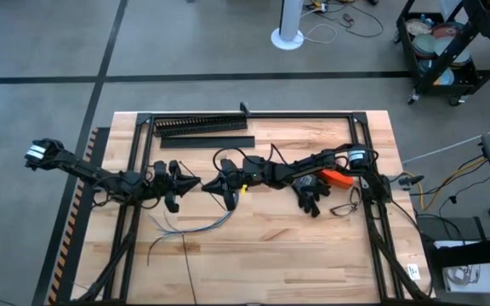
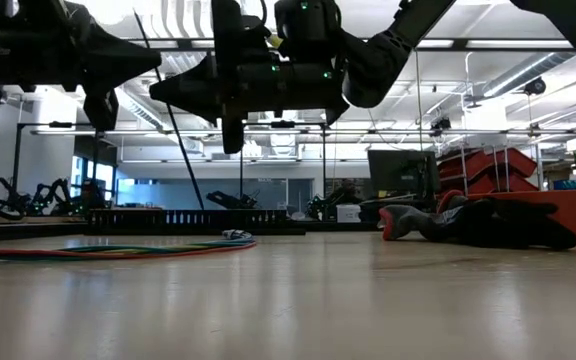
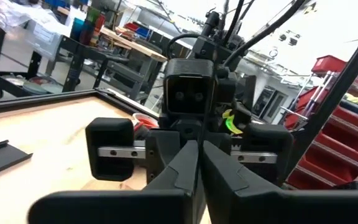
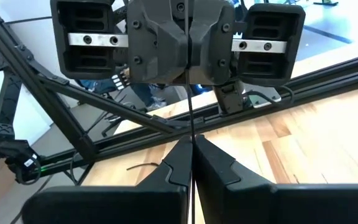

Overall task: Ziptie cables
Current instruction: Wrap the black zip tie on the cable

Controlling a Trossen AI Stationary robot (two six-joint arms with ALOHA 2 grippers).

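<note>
The left gripper (image 1: 196,184) hangs above the middle of the table (image 1: 313,246), its two fingers pressed together into a point that faces the other arm. A thin dark ziptie (image 4: 190,134) runs straight down between the tips in the right wrist view, pinched there. Below and a little toward the near edge, the cables (image 1: 196,226) lie loose on the wood (pale strands fanned out, one dark end trailing toward the front). At the far edge sits the long black comb-toothed duct (image 1: 200,126), with a flat black strip (image 1: 207,142) beside it. The right gripper (image 1: 208,184) meets the left one tip to tip, fingers likewise closed tight on the same ziptie. Further right, a black glove (image 1: 311,195) and an orange tool (image 1: 339,178) rest on the wood near the right arm's base, well clear of both grippers.
</note>
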